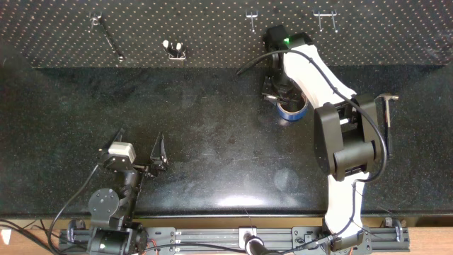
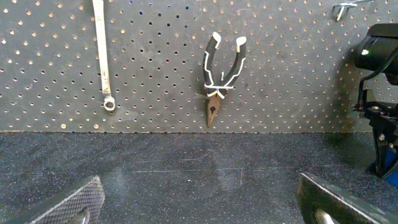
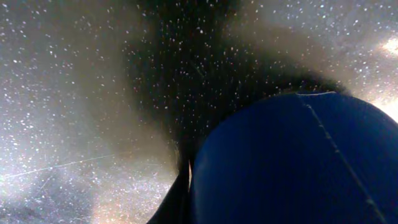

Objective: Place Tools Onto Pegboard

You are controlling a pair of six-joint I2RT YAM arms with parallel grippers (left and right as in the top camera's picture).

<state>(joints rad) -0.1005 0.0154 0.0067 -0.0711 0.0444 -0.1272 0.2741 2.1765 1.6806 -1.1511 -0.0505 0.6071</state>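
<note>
My right arm (image 1: 311, 71) covers most of the blue tape roll (image 1: 292, 112) on the far side; close up, the roll is blurred and cut off. The same arm hides part of a handled tool (image 1: 388, 108) at right, which I cannot name.

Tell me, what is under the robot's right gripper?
A blue tape roll lies on the black table under the right gripper. The gripper covers part of the roll, so whatever sits inside its ring is hidden.

Wrench (image 2: 101, 50) – shiny bare metal; tabletop (image 1: 212, 142) – speckled, matt, grainy; blue roll (image 3: 292, 162) smooth, faint sheen
</note>
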